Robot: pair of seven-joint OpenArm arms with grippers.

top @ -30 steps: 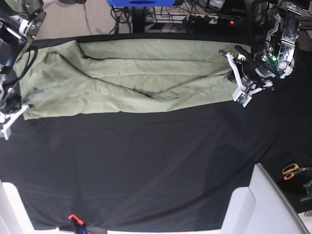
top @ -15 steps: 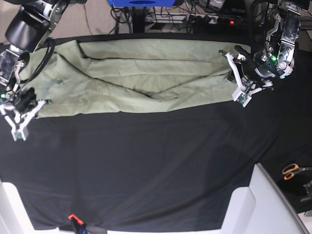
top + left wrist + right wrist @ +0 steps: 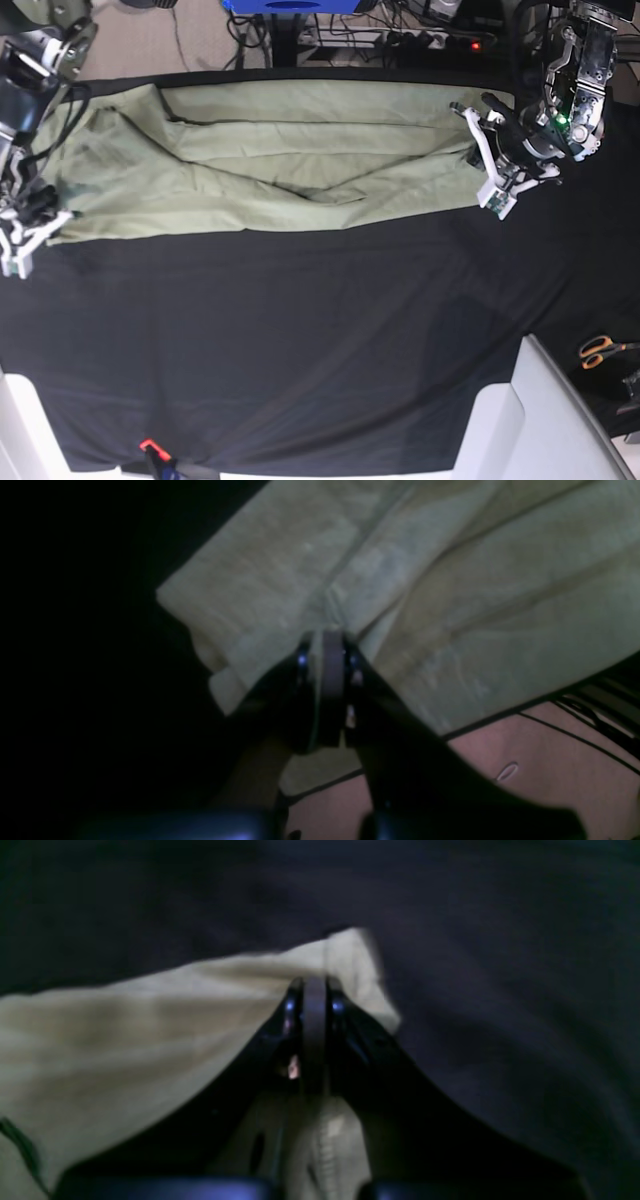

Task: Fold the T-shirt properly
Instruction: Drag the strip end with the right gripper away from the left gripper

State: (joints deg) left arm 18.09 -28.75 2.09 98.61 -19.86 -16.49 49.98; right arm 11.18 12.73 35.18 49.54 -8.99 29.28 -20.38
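Observation:
The pale green T-shirt (image 3: 270,160) lies stretched sideways in long folds across the far half of the black table cloth (image 3: 300,340). My left gripper (image 3: 478,162) is at the shirt's right end. In the left wrist view the left gripper (image 3: 327,641) is shut on a crease of the T-shirt (image 3: 450,580), close to a folded corner. My right gripper (image 3: 42,224) holds the shirt's left near corner. The right wrist view shows the right gripper (image 3: 314,986) shut on a corner of the T-shirt (image 3: 125,1030), lifted a little over the dark cloth.
Orange-handled scissors (image 3: 600,350) lie at the right edge. A white box-like shape (image 3: 540,420) stands at the front right, another white piece (image 3: 20,430) at the front left. A red clip (image 3: 150,446) sits on the near edge. Cables and a power strip (image 3: 440,40) lie behind the table.
My right gripper swung inward to the right with the shirt corner, then back out to the left, pulling that end taut again. The left arm has stayed still.

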